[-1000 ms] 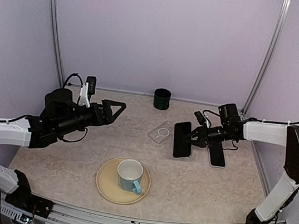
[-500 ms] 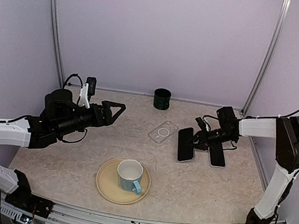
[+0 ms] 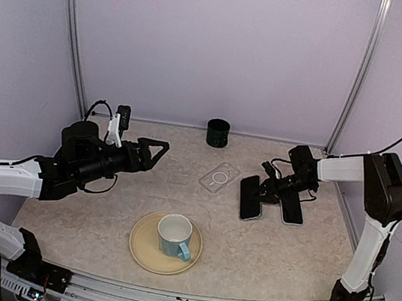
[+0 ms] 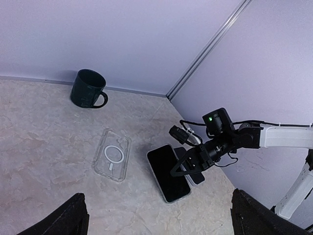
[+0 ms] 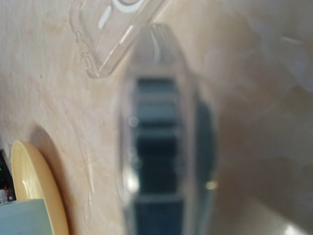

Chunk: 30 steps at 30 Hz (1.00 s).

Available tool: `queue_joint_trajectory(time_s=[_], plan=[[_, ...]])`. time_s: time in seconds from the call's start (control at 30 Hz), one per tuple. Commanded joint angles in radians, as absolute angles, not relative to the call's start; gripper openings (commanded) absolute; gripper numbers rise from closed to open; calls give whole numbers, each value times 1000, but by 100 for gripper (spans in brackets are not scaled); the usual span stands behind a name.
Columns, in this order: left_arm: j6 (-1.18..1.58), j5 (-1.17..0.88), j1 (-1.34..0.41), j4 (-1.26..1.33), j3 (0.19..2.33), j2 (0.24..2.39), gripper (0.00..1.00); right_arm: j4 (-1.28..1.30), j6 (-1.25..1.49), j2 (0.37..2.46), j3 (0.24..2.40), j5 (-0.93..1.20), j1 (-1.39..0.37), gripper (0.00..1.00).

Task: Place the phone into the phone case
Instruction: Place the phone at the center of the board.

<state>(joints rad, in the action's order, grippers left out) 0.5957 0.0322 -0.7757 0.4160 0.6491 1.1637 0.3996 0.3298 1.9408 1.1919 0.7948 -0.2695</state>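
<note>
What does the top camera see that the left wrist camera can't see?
Only the top camera shows the yellow plate with the cup on it, and the whole left arm with its jaws wide open. Only the left wrist camera shows a little green light on the right arm's wrist. Both show the dark mug by the back wall, the clear phone case, and the right arm with its jaws shut on the phone, a second phone beside it.

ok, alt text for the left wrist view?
Right gripper clamps a black phone by its edge, beside an empty clear phone case on the marbled table. A dark mug stands near the back wall.
</note>
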Motion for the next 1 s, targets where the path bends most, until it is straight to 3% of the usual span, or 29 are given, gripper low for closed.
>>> queue_joint_trajectory(time_s=[0.0,0.2,0.53,0.77,0.97], plan=[[574,37,-781,421,654,1182,99,413,306,1968,1227,788,-251,5],[569,40,-779,424,662,1196,99,427,303,1983,1241,774,-247,24],[568,41,-779,419,663,1197,99,442,303,1981,1247,742,-242,33],[573,42,-779,425,658,1201,99,444,310,1938,1214,686,-242,49],[580,39,-779,435,655,1210,99,458,307,1898,1190,643,-245,52]])
